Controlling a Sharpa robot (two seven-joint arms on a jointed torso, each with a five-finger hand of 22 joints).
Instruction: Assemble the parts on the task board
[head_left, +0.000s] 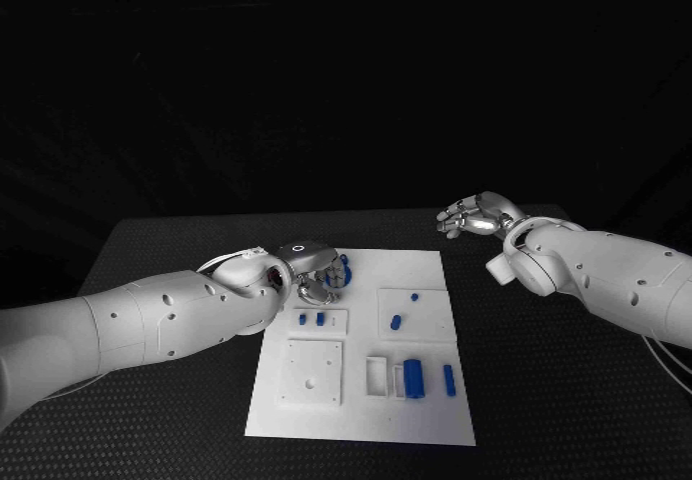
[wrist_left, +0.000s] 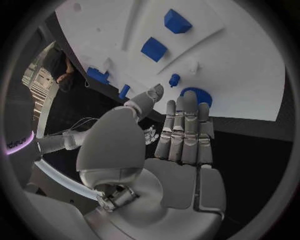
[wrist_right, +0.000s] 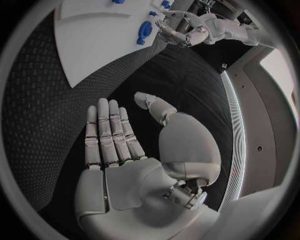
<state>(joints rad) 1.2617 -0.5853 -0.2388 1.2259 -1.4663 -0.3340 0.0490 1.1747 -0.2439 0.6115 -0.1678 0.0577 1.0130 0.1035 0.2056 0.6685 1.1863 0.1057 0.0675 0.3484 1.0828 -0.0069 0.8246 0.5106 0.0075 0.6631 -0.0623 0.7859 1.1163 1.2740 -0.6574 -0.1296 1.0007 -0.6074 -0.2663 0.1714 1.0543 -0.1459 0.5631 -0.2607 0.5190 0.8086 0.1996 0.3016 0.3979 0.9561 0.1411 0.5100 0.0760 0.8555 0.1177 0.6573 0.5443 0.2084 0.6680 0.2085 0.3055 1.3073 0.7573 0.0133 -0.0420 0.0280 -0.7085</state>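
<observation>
Left hand (head_left: 320, 272) sits left of centre in the head view, over the upper left corner of the board (head_left: 433, 420), with its fingers (wrist_left: 185, 131) straight and side by side and the thumb apart; the left wrist view shows the fingertips at a blue ring (wrist_left: 199, 94) on the board, but I cannot tell whether they touch it, and nothing is held. That ring (head_left: 336, 277) shows in the head view just at the hand's right side. Below the hand, two small blue parts (head_left: 310, 319) stand side by side in a shallow tray on the board's left half, and under that lies a square white plate (head_left: 313, 372) with small holes. Right of these, near the frame's middle, a small blue peg (head_left: 414, 297) and a slightly longer one (head_left: 397, 322) sit on a raised panel. Lower, toward the bottom centre, a big blue block (head_left: 414, 377) lies in a white holder, with a slim blue bar (head_left: 449, 379) just beside it on the right. Right hand (head_left: 476, 216) hangs in the upper right of the frame, off the board and above the black table (head_left: 562, 400); the right wrist view shows its palm (wrist_right: 128, 175) bare and fingers (wrist_right: 107, 131) straight, holding nothing.
</observation>
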